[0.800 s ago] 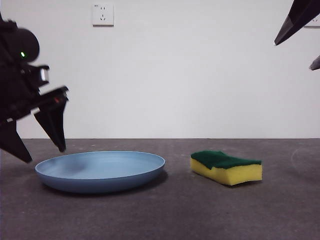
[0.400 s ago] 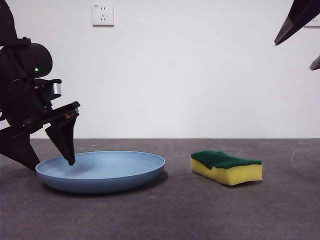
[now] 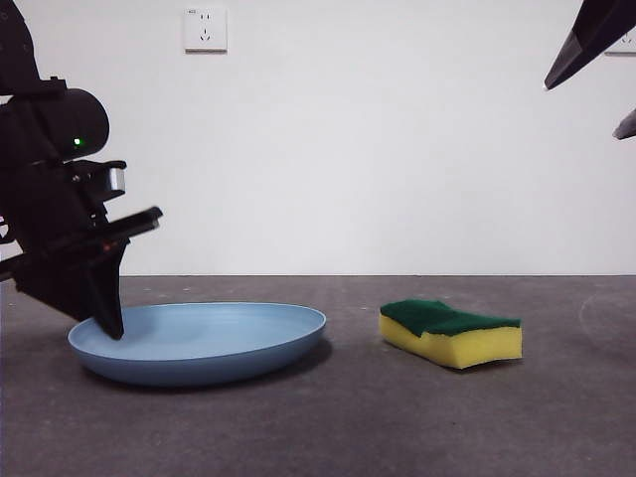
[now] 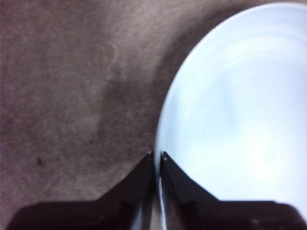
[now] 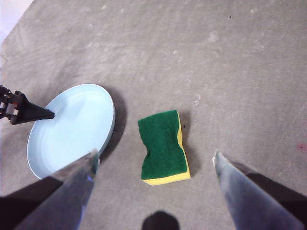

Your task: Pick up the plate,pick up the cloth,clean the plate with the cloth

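Plate, light-blue round shallow plastic point(image 3: 199, 341), lies flat on the grey table point(image 3: 397, 417); left pincer point(image 4: 157, 155) pinches its thin rim, one jaw inside, one outside. Risk: the slick rim slips out on lifting (grip looks shallow). Yellow-green sponge block point(image 5: 163, 147) sits well apart, below the spread, waiting right pincer point(image 5: 153, 160); clear room between.

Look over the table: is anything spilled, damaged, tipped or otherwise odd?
Nothing spilled or broken. The plate lies upright, its rim pinched by the left gripper. The sponge sits apart, green side up, wavy-edged but whole.
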Tool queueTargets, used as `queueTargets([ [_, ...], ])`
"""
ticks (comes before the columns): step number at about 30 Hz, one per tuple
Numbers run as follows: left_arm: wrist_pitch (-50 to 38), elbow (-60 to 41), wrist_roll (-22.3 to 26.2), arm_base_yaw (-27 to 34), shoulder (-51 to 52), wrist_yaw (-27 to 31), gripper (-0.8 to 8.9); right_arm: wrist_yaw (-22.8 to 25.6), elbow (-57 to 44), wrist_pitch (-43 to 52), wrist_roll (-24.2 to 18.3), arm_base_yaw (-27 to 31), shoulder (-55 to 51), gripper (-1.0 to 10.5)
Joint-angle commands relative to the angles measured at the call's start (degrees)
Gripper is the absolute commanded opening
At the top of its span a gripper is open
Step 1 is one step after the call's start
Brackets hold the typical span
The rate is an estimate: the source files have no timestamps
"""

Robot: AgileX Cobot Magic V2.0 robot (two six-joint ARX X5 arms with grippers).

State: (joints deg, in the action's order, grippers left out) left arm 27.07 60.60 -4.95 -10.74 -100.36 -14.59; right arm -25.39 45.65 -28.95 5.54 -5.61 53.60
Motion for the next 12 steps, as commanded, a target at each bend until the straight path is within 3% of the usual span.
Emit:
queueTargets([
  [1, 0.2, -0.5, 1.6, -0.2, 0.5, 0.9, -0.08, -0.2, 0.6, 0.0, -0.1, -0.2, 0.2, 4.1],
  [8, 2.4, -0.5, 1.9, -0.5, 8.9, 1.0, -0.08, 0.5, 7.1, -5.2, -4.3, -3.5, 5.2, 4.1],
  [12, 4.5, -0.5, 2.2, -0.9, 14.9, 1.0, -0.08, 4.1, 13.8, -10.8, -8.7, -7.3, 12.1, 4.1],
])
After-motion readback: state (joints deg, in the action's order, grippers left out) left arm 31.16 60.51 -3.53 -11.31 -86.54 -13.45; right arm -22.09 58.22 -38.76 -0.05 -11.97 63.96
